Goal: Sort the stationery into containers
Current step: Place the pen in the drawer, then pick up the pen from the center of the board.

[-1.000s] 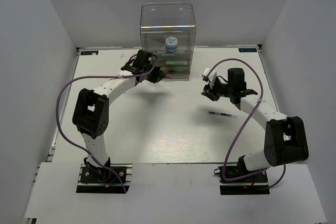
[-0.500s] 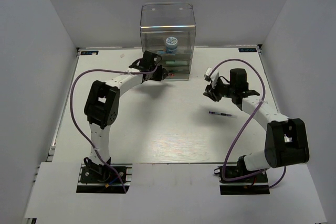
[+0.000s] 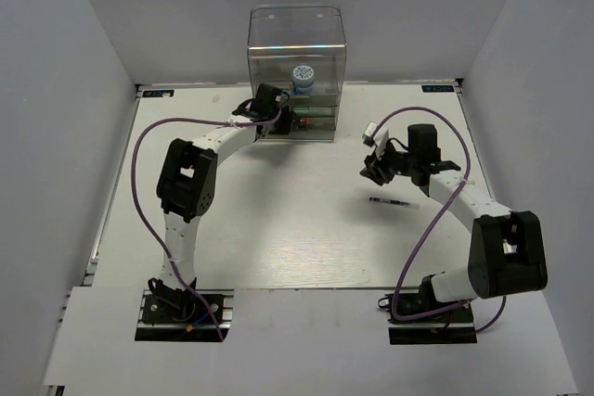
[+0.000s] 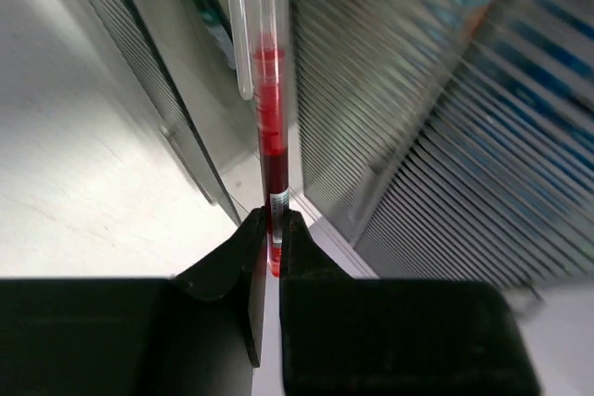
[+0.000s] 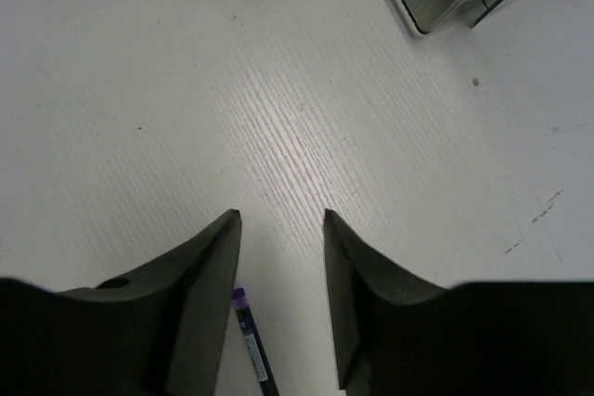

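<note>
A robotics lab test cell is indicated: a white desk (image 3: 297,248) is enclosed by plain white panels (image 3: 83,34), and a left arm (image 3: 186,183) and right arm (image 3: 506,252) are bolted at its near edge.

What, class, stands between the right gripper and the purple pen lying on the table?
Nothing visible does. The right gripper hangs open above the table. In the wrist view, the purple pen lies uncovered near the base of its fingers.

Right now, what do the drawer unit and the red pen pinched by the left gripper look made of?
Drawer unit: clear smoky plastic, apparently, glossy; the tub shows through its walls. Red pen: probably clear plastic barrel, since red ink shows inside.
</note>
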Controlling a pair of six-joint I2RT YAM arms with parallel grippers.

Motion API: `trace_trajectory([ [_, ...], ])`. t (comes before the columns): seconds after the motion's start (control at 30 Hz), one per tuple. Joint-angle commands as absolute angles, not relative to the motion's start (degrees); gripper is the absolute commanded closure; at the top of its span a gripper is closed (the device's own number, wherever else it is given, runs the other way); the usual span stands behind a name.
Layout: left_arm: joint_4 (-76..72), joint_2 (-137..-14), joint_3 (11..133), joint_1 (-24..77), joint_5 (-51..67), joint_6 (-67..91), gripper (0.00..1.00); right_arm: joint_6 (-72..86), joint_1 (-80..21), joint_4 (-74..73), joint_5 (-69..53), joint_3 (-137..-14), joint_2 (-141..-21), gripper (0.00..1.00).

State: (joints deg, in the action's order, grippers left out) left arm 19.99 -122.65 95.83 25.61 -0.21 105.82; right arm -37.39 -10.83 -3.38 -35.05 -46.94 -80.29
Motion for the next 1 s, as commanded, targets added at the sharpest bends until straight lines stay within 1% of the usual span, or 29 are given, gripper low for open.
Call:
trace_trajectory([
  [0.0,20.13,-123.75,98.17,25.22,-0.70,107.58,0.93,-37.09,-10.37,-4.22,-36.30,-47.02,-79.10,0.51],
  [0.03,20.13,-124.45,98.96,25.22,-0.70,107.58,0.89,-37.09,-10.46,-4.83,-36.30,-47.20,-79.19,0.46],
  [0.07,19.43,-124.45,99.49,25.22,-0.70,107.58,0.77,-38.05,-10.46,-5.01,-36.30,-47.28,-79.28,0.42],
  [0.1,19.42,-124.98,99.49,25.22,-0.70,107.58,0.70,-38.67,-10.37,-6.23,-36.30,-47.37,-79.19,0.33],
  [0.13,18.73,-124.98,99.49,25.22,-0.70,107.58,0.64,-39.02,-10.28,-6.94,-36.56,-47.46,-79.28,0.31],
  [0.2,17.67,-124.98,99.49,25.22,-0.09,106.45,0.51,-41.30,-10.37,-8.51,-36.74,-47.81,-79.19,0.30],
  [0.27,16.01,-124.46,99.49,25.22,0.70,105.30,0.45,-42.62,-10.28,-9.57,-36.91,-48.68,-79.45,0.30],
  [0.3,15.47,-124.45,99.49,25.22,1.66,104.68,0.41,-43.50,-10.54,-11.06,-37.26,-48.78,-79.45,0.30],
  [0.43,13.89,-122.36,98.88,25.22,3.69,101.26,0.36,-45.70,-10.37,-15.54,-35.08,-50.80,-80.94,0.30],
  [0.53,11.26,-118.24,95.20,25.22,5.44,98.18,0.36,-47.81,-10.28,-19.67,-31.74,-51.42,-81.47,0.32],
  [0.63,7.39,-114.01,89.05,25.22,8.25,93.27,0.36,-51.06,-10.11,-22.75,-28.57,-50.71,-81.65,0.34],
  [0.73,-0.85,-106.98,80.09,25.75,10.80,84.75,0.37,-52.91,-10.20,-23.90,-25.33,-49.57,-81.65,0.34],
  [0.77,-3.84,-103.13,74.06,25.75,12.99,79.16,0.37,-53.00,-10.11,-23.82,-24.53,-48.96,-81.91,0.34],
  [0.8,-7.61,-103.10,70.44,25.75,14.83,76.40,0.37,-53.26,-10.19,-23.99,-23.91,-48.96,-82.18,0.34],
  [0.83,-17.74,-99.27,62.31,24.97,16.94,74.03,0.37,-53.78,-10.11,-24.26,-21.99,-49.13,-82.44,0.34],
  [0.93,-29.14,-94.41,51.88,23.65,22.58,69.10,0.31,-54.58,-10.19,-25.66,-20.05,-50.53,-84.63,0.34],
  [0.97,-27.53,-91.78,48.72,23.64,22.59,67.08,0.25,-55.36,-10.11,-27.14,-19.26,-50.80,-85.16,0.34],
])
